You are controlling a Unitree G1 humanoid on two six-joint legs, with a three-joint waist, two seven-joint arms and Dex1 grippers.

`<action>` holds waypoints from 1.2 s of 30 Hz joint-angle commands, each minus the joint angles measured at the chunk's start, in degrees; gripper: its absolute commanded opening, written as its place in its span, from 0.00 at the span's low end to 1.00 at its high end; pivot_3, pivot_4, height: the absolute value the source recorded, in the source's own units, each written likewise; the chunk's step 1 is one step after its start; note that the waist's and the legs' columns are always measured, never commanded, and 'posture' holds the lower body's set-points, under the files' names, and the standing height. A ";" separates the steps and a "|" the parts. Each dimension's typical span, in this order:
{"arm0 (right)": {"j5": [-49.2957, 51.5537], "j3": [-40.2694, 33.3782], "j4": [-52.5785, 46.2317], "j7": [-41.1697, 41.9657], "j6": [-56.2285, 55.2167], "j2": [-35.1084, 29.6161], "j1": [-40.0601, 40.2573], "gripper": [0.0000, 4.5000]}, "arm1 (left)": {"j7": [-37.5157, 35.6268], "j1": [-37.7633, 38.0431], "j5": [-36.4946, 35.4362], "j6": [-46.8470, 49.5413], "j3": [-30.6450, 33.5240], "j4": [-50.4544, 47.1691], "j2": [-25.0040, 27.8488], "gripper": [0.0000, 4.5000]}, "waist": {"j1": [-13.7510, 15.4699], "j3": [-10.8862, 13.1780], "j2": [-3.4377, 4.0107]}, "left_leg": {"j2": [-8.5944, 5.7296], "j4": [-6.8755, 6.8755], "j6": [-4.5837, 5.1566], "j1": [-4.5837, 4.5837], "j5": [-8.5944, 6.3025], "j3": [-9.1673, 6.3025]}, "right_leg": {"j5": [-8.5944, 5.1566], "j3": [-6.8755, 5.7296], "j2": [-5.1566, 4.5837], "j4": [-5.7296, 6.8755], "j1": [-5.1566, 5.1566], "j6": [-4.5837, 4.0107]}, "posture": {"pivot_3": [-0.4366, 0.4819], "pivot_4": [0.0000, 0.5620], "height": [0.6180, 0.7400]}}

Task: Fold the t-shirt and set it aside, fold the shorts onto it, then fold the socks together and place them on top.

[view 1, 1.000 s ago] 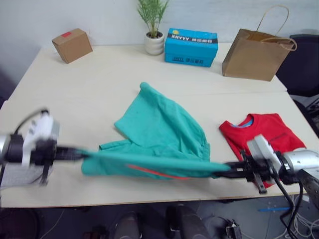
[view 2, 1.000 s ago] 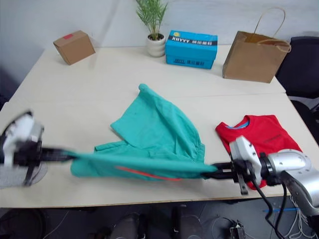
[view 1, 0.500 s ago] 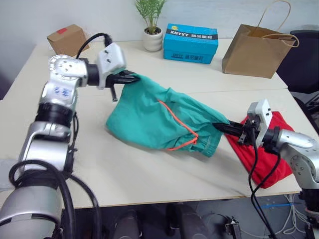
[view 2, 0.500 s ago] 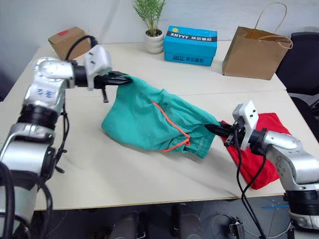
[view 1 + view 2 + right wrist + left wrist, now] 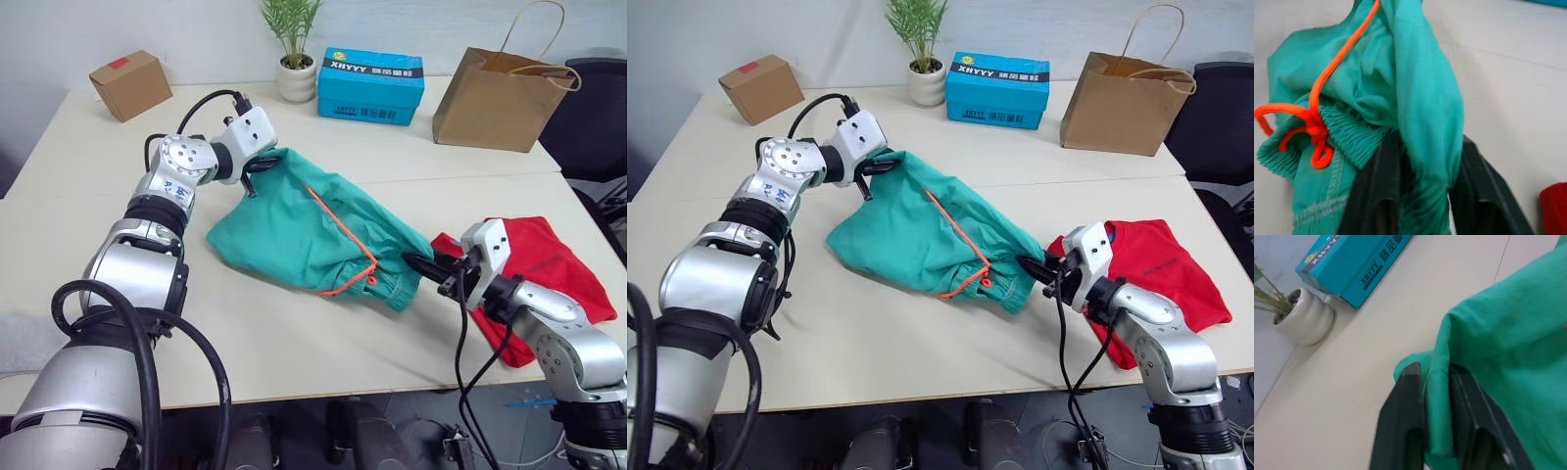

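1. The shorts [image 5: 313, 230] are held up stretched between the two claws over the middle of the bench [image 5: 88, 245], teal cloth doubled over, with the orange drawstring [image 5: 348, 257] trailing toward the waistband end.
2. The left claw [image 5: 263, 163] is clamped on the far corner of the shorts; the left wrist view shows a fold of teal cloth pinched between its two black fingers [image 5: 1405, 406].
3. The right claw [image 5: 423, 268] is closed on the near, waistband end, with cloth bunched between its fingers [image 5: 1376, 191] just beside the knotted drawstring.
4. The t-shirt [image 5: 549, 269] lies folded on the bench at the robot's right, partly under the right arm, its edge just beside the held end of the shorts.
5. The step in hand looks to be folding the shorts; the t-shirt seems already done and set aside.
6. Next, the shorts probably need setting down on the bench beside the t-shirt, with both claws opening to let the cloth go.
7. At the back of the bench stand a cardboard box [image 5: 130, 84], a potted plant [image 5: 297, 59], a blue box [image 5: 370, 86] and a paper bag [image 5: 498, 98], well apart from the work.
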 commanded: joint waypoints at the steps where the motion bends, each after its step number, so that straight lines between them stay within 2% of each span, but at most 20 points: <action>1: -3.28 -1.12 -1.90 -1.39 -2.55 -1.09 -0.64 0.59 | 3.62 1.27 -2.89 -3.78 4.64 -1.69 0.38 0.49 | 0.09 0.00 0.00 | 0.00 0.00 0.00 0.00 0.00 -0.01 | 0.00 -0.01 0.00 0.01 0.00 0.00 | 0.48 0.27 1.00; 4: -3.64 -4.05 -2.05 -0.96 -4.05 -1.95 0.19 0.81 | 6.93 2.04 -6.02 -4.01 9.50 -2.25 1.55 0.68 | 0.12 0.00 0.00 | 0.00 -0.01 0.00 0.00 0.00 -0.01 | -0.01 -0.02 0.00 0.01 0.00 -0.01 | 0.48 0.27 1.00; 6: -1.33 -6.62 -2.65 0.51 -5.41 -1.63 0.46 0.96 | 4.86 2.34 -9.26 -4.41 13.12 -3.15 2.21 0.82 | 0.08 0.00 0.00 | -0.02 0.00 0.00 -0.01 0.00 -0.01 | -0.01 -0.02 0.00 0.02 0.00 -0.01 | 0.48 0.27 1.00; 8: 1.20 -8.54 -3.14 2.86 -6.99 -1.16 0.87 1.00 | -1.49 2.89 -11.77 -4.67 15.07 -4.57 2.57 0.96 | 0.06 0.00 0.00 | -0.03 0.01 0.00 0.00 0.00 -0.01 | -0.01 -0.03 0.01 0.03 0.00 -0.01 | 0.48 0.27 1.00; 9: 2.22 -9.00 -3.30 4.31 -7.81 -1.06 1.01 1.00 | -4.31 3.30 -12.92 -5.34 15.80 -5.64 2.81 0.98 | 0.10 0.00 0.00 | -0.04 0.01 -0.01 0.00 0.01 0.00 | -0.01 -0.05 0.01 0.05 0.00 -0.01 | 0.48 0.27 1.00; 12: 3.69 -8.33 -4.76 7.20 -9.51 -0.95 0.78 1.00 | -12.28 6.06 -16.01 -6.39 17.16 -10.23 3.90 0.98 | 0.09 0.00 0.00 | -0.12 0.03 -0.05 0.01 0.03 0.00 | -0.01 -0.09 0.07 0.06 0.02 -0.01 | 0.48 0.27 1.00; 15: 3.27 -4.14 -8.55 9.52 -9.28 -1.79 0.03 1.00 | -21.35 15.45 -17.65 -8.33 15.05 -22.38 5.73 0.98 | -0.59 -0.05 0.08 | -0.10 -0.02 -0.08 0.14 0.04 0.08 | -0.02 0.04 0.08 0.15 0.02 -0.04 | 0.48 0.27 1.00; 17: 1.56 0.42 -11.56 11.16 -9.23 -2.17 0.01 1.00 | -25.56 23.44 -19.42 -6.23 13.68 -32.98 6.82 0.98 | -1.07 -0.05 0.08 | 0.06 -0.05 -0.16 0.25 0.06 0.10 | -0.14 0.10 0.08 0.34 0.02 -0.17 | 0.48 0.27 1.00; 20: -2.84 7.92 -14.20 9.99 -9.20 -0.70 -0.48 1.00 | -29.48 35.28 -20.87 -2.58 11.16 -47.92 8.94 0.98 | -1.35 -0.05 0.08 | 0.15 -0.02 -0.33 0.24 0.14 -0.07 | -0.21 0.07 0.14 0.45 0.01 -0.24 | 0.48 0.27 1.00; 24: -8.12 14.70 -14.30 6.17 -9.88 3.59 0.36 1.00 | -30.78 45.90 -20.59 -0.61 9.57 -57.55 11.57 0.98 | -1.30 -0.12 -0.03 | 0.15 0.01 -0.41 0.25 0.20 -0.21 | -0.24 0.07 0.13 0.56 0.03 -0.30 | 0.48 0.27 1.00; 25: -9.44 15.55 -14.05 6.04 -10.36 3.71 0.66 1.00 | -30.80 46.79 -20.74 -0.47 9.50 -58.65 11.80 0.98 | -1.12 -0.12 -0.04 | 0.13 0.02 -0.39 0.25 0.21 -0.21 | -0.24 0.08 0.11 0.57 0.03 -0.30 | 0.48 0.27 1.00; 27: -14.46 18.52 -12.60 6.63 -12.89 2.38 1.28 0.92 | -31.32 48.37 -20.24 -0.71 8.82 -59.95 12.63 1.00 | -0.42 -0.13 -0.05 | 0.07 0.06 -0.35 0.22 0.23 -0.24 | -0.24 0.06 0.05 0.59 0.03 -0.30 | 0.48 0.27 1.00; 29: -19.51 21.01 -10.71 5.70 -15.01 1.77 1.46 0.92 | -29.85 48.40 -15.99 -4.91 7.04 -57.85 13.38 1.00 | 0.16 -0.17 -0.11 | 0.01 0.07 -0.29 0.22 0.23 -0.24 | -0.23 0.05 -0.01 0.56 0.06 -0.29 | 0.48 0.27 1.00; 33: -26.92 22.82 -7.72 2.13 -17.87 2.50 0.18 0.92 | -22.16 44.51 -9.46 -9.11 4.76 -51.96 10.89 1.00 | 0.28 -0.19 -0.13 | -0.05 0.07 -0.25 0.21 0.23 -0.26 | -0.23 0.02 -0.05 0.53 0.08 -0.28 | 0.48 0.27 1.00; 36: -33.15 24.57 -5.48 1.86 -18.49 0.45 -0.44 0.92 | -18.59 40.66 -4.15 -14.84 1.16 -44.26 8.92 1.00 | 0.17 -0.20 -0.14 | -0.04 0.05 -0.25 0.20 0.23 -0.27 | -0.22 0.01 -0.04 0.52 0.08 -0.27 | 0.48 0.27 1.00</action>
